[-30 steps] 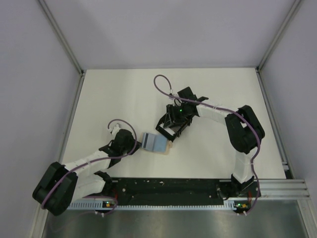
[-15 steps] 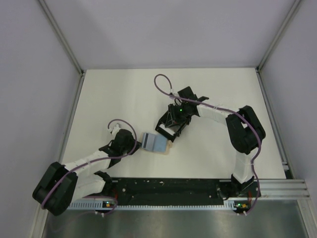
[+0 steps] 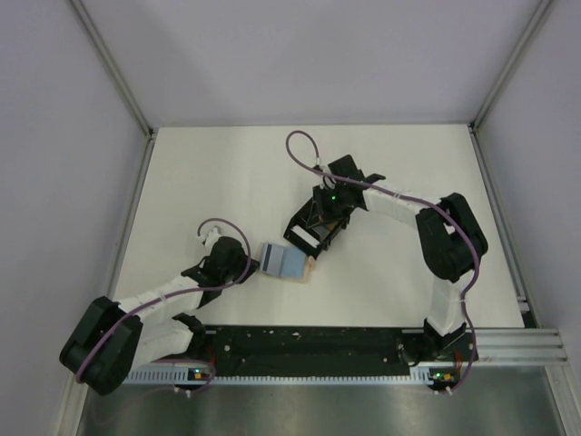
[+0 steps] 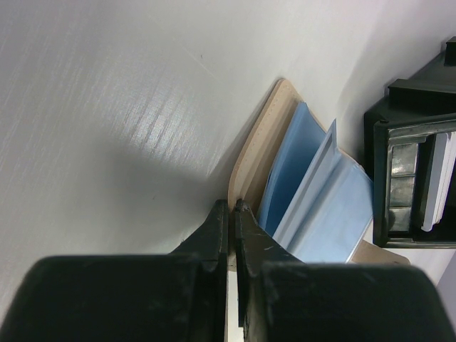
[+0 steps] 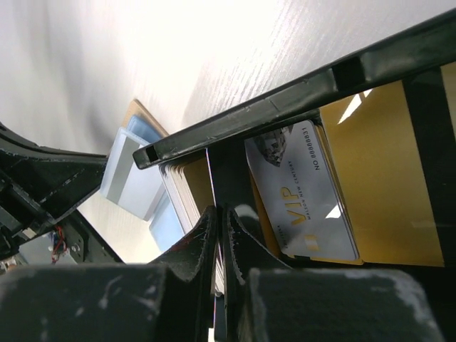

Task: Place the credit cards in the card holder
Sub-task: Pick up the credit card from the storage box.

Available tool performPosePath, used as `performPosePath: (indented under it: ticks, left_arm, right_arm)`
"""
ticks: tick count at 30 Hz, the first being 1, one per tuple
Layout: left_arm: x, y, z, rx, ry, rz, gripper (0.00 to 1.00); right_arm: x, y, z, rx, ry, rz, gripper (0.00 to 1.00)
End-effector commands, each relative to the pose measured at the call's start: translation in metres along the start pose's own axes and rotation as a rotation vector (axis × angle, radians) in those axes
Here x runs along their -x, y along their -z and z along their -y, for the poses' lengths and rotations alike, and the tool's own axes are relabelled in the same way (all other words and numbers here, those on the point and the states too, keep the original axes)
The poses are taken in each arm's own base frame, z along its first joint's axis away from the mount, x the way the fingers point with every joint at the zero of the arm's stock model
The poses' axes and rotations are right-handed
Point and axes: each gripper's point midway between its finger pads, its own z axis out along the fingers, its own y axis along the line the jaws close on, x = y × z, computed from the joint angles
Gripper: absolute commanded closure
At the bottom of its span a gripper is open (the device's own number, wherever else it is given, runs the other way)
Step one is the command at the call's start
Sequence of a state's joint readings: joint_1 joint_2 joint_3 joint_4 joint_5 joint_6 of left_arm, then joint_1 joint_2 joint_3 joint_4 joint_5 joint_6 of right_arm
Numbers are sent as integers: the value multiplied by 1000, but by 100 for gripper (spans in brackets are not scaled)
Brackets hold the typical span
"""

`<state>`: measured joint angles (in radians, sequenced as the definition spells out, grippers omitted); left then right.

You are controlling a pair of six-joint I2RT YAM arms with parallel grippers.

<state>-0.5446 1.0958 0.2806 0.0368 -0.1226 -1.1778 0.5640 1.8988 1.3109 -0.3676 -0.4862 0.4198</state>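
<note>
A: Left gripper (image 4: 231, 209), what state?
B: Clamped. Its jaws are pinched tight on the near edge of the flat tan leather-like card holder (image 4: 258, 146).
A: Where's the holder?
B: It lies on the white table (image 4: 107, 107), near the middle front, just ahead of the left gripper in the top view (image 3: 245, 264). Its mouth faces the right arm.
A: Any cards in it?
B: At least two light blue plastic cards (image 4: 335, 206). They lie within the holder's outline, one tilted up a bit off the other.
A: Right gripper (image 5: 219, 214)?
B: Closed on a thin wall of the black square open plastic tray (image 5: 285, 100), fingers nipping it from both sides.
A: Where's the tray?
B: Just beside the blue cards. Can't tell if it touches them.
A: What's inside the tray?
B: A pale plastic card printed "VIP" (image 5: 303, 192) lies over a yellow-orange plastic card (image 5: 377, 142). More card edges are stacked at the left of the wall, count unclear.
</note>
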Motion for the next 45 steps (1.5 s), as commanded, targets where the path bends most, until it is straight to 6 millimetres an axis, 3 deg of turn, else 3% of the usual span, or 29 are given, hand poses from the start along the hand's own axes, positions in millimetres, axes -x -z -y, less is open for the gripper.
performPosePath:
  ticks: [1,11,18,30,36,41,45]
  left_arm:
    - [-8,0,-18,64,-30,-35,100]
    - [-9,0,-18,63,-30,-37,100]
    - [-10,0,-18,61,-30,-41,100]
    - [-11,0,-17,56,-27,-47,100]
    - [-12,1,-17,55,-27,-53,100]
    - [-12,1,-18,57,-28,-54,100]
    - [-12,2,-17,53,-27,-56,100]
  right_arm:
    - [23,19,-21,29,42,78,100]
    - [8,5,2,-74,110,11,98]
    - [-6,-2,-2,-52,139,-51,92]
    - [-8,-4,13,-173,184,-56,88]
    - [-15,-10,10,-171,215,-83,86]
    - [-7,-3,8,-194,226,-48,99]
    - [18,19,1,-247,259,51,100]
